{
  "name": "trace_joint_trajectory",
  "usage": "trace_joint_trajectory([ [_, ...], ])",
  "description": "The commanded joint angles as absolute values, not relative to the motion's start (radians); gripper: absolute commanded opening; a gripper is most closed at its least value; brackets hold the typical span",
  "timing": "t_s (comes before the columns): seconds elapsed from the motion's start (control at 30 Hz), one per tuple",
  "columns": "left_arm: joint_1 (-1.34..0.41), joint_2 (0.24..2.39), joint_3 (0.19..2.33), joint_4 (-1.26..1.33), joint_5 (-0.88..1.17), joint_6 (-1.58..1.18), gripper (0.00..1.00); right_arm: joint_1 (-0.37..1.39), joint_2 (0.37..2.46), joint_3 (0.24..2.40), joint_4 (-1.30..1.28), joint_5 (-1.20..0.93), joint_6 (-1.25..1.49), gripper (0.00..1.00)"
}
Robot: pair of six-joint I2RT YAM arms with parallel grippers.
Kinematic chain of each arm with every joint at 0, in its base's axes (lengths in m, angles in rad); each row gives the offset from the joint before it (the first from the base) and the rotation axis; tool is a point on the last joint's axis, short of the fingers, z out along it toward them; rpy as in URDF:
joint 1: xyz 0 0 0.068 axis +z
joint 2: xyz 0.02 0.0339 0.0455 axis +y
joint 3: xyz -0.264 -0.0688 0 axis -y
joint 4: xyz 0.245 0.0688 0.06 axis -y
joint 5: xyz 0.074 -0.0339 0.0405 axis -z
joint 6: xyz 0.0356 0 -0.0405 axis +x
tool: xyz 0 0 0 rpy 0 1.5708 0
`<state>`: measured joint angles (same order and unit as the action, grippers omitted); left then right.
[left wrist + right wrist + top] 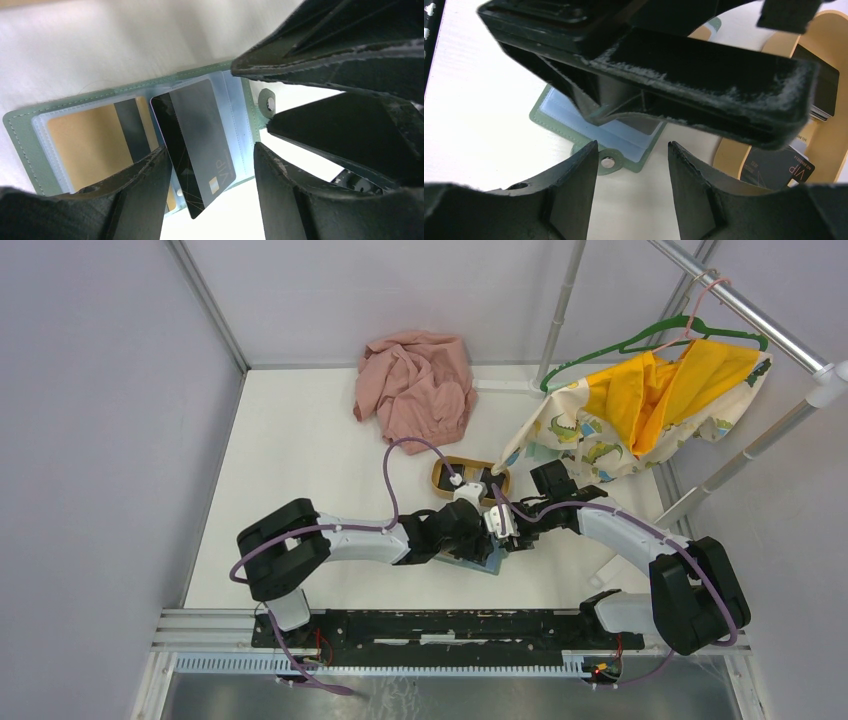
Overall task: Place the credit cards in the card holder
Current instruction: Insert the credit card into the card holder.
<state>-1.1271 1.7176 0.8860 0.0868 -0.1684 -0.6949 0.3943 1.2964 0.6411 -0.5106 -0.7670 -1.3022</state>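
Observation:
The card holder [22,125] lies open on the table, grey-green outside, blue-grey inside; it also shows in the top view [482,565] and the right wrist view [538,118]. A gold-tan card [90,145] with a dark stripe sits in its left pocket. A black VIP card [197,135] stands partly in the right pocket, its end sticking out between my left fingers, untouched. My left gripper [210,200] [476,536] is open over it. My right gripper [631,190] [506,530] is open and empty by the holder's snap tab [608,161]. More black cards [776,169] lie in the wooden tray [729,155].
The oval tray [440,476] stands just behind both grippers. A pink cloth [415,385] is heaped at the back. A yellow dinosaur-print garment [640,405] hangs on a green hanger [650,338] from a metal rack [745,308] at the right.

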Motion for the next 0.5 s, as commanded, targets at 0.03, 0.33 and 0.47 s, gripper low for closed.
trace_joint_trajectory([
  [0.03,-1.138,1.712,0.896,0.210,-0.073,-0.699,0.65,0.389,1.282,0.648,-0.505,-0.801,-1.295,0.59],
  [0.33,-1.137,1.703,0.910,0.144,-0.147,-0.688,0.64,0.385,1.278,0.648,-0.506,-0.806,-1.294,0.59],
  [0.47,-1.137,1.680,0.911,0.088,-0.207,-0.667,0.67,0.384,1.279,0.647,-0.505,-0.805,-1.294,0.59],
])
